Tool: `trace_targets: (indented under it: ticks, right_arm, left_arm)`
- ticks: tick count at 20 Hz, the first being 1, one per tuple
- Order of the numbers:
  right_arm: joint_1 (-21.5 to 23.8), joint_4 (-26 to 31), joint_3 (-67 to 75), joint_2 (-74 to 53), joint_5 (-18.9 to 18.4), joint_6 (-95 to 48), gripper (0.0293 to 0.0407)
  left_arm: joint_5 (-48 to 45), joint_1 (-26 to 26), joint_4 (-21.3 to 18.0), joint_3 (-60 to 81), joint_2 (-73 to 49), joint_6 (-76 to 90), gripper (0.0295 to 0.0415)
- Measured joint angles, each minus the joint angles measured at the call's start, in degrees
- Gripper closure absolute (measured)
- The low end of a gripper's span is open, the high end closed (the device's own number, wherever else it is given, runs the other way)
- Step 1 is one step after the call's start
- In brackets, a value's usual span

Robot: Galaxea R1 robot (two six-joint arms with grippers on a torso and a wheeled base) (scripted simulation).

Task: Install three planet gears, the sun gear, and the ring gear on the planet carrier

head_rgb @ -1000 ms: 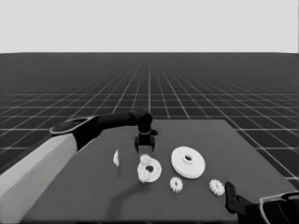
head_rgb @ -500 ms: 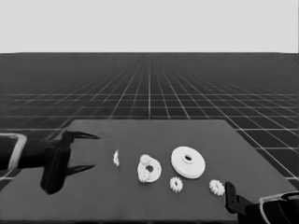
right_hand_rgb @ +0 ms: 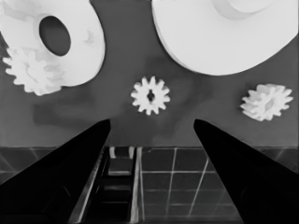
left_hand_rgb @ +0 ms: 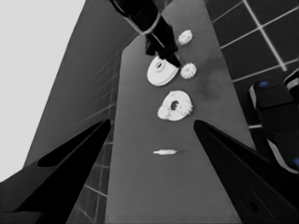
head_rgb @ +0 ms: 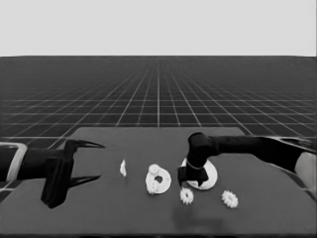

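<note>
The smaller round part [head_rgb: 165, 181] lies mid-table with two gears on it, one at its far side [head_rgb: 155, 170] and one at its near side [head_rgb: 155, 189]. The larger round part [head_rgb: 210, 173] lies just to its right. My right gripper [head_rgb: 190, 184] hangs open over that part's near left edge, above a loose gear [head_rgb: 186, 196]. In the right wrist view this gear [right_hand_rgb: 150, 95] lies just ahead of the open right gripper [right_hand_rgb: 152, 122], apart from both fingers. Another loose gear [head_rgb: 229, 199] lies farther right. My left gripper [head_rgb: 100, 161] waits open at the table's left end, holding nothing.
A thin white piece [head_rgb: 123, 168] lies between the left gripper and the smaller round part. The table's near edge [right_hand_rgb: 149, 145] runs close behind the loose gears. Dark machinery with blue lights [left_hand_rgb: 275, 116] shows past the table's edge in the left wrist view.
The left arm has pulled back from the smaller round part to the table's left end. The right arm has come in from the lower right corner to above the loose gear.
</note>
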Motion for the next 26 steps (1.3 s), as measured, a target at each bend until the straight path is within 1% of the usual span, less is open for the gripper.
trace_targets:
  ticks: [1, 2, 3, 5, 10, 12, 13, 20, 21, 22, 23, 24, 26]
  right_arm:
    - [-5.4, -5.8, -2.3, 0.5, 0.5, -1.6, 0.0315]
    - [-9.1, -9.1, -4.4, 0.9, 1.2, -2.9, 0.0315]
    - [-11.1, -10.8, -5.9, 1.3, 1.9, -3.8, 0.0315]
    - [-12.7, -12.3, -7.5, 1.7, 2.6, -4.8, 0.0315]
    - [-13.4, -13.1, -8.3, 1.9, 3.0, -5.2, 0.0315]
    - [-13.4, -13.1, -8.3, 1.9, 3.0, -5.2, 0.0386]
    - [-13.4, -13.1, -8.3, 1.9, 3.0, -5.2, 0.0388]
    - [-13.4, -13.1, -8.3, 1.9, 3.0, -5.2, 0.0388]
    - [-9.0, -8.4, -4.0, 0.8, 1.0, -2.5, 0.0387]
    - [-5.3, -5.1, -2.0, 0.4, 0.3, -1.1, 0.0387]
    - [-3.1, -3.0, -1.2, 0.3, 0.1, -0.5, 0.0388]
    - [-1.8, -1.7, -0.8, 0.2, 0.1, -0.2, 0.0388]
    - [-0.6, -0.5, -0.6, 0.2, 0.1, 0.0, 0.0388]
  left_arm:
    - [0.0, 0.0, 0.0, 0.0, 0.0, 0.0, 0.0326]
    - [0.0, 0.0, 0.0, 0.0, 0.0, 0.0, 0.0326]
    - [0.0, 0.0, 0.0, 0.0, 0.0, 0.0, 0.0326]
    - [0.0, 0.0, 0.0, 0.0, 0.0, 0.0, 0.0326]
    - [0.0, 0.0, 0.0, 0.0, 0.0, 0.0, 0.0326]
    - [0.0, 0.0, 0.0, 0.0, 0.0, 0.0, 0.0326]
    - [0.0, 0.0, 0.0, 0.0, 0.0, 0.0, 0.0326]
    - [0.0, 0.0, 0.0, 0.0, 0.0, 0.0, 0.0326]
    - [0.0, 0.0, 0.0, 0.0, 0.0, 0.0, 0.0326]
    - [0.0, 0.0, 0.0, 0.0, 0.0, 0.0, 0.0326]
    - [0.0, 0.0, 0.0, 0.0, 0.0, 0.0, 0.0326]
    - [0.0, 0.0, 0.0, 0.0, 0.0, 0.0, 0.0326]
    - [0.0, 0.0, 0.0, 0.0, 0.0, 0.0, 0.0326]
